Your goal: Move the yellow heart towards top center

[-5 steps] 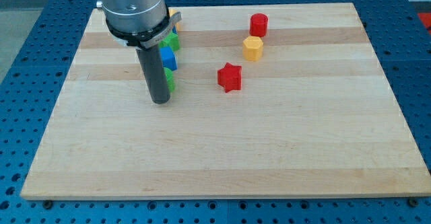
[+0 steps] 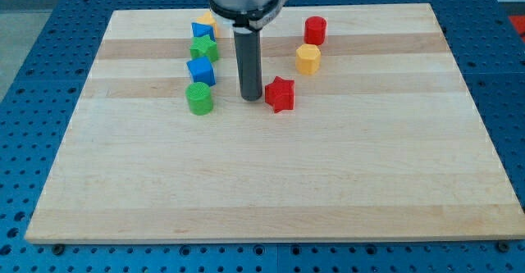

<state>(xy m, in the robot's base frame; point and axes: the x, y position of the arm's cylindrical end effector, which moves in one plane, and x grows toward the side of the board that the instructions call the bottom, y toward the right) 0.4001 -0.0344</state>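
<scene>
A yellow block (image 2: 206, 17), mostly hidden behind a blue block (image 2: 201, 30), sits near the board's top edge, left of centre; its shape cannot be made out. A second yellow block (image 2: 308, 58), roughly hexagonal, sits right of centre. My tip (image 2: 251, 98) rests on the board just left of the red star (image 2: 280, 93), close to it, and right of the green cylinder (image 2: 198, 97). The tip is well below the hidden yellow block and to the lower left of the hexagonal one.
A column of blocks stands left of the rod: the blue block, a green star (image 2: 204, 48), another blue block (image 2: 201, 70) and the green cylinder. A red cylinder (image 2: 315, 29) sits above the hexagonal yellow block. The wooden board (image 2: 262, 183) lies on a blue perforated table.
The rod has moved to the view's right and slightly up, from in front of the column of blocks to beside the red star. The column now shows fully. No block has visibly moved.
</scene>
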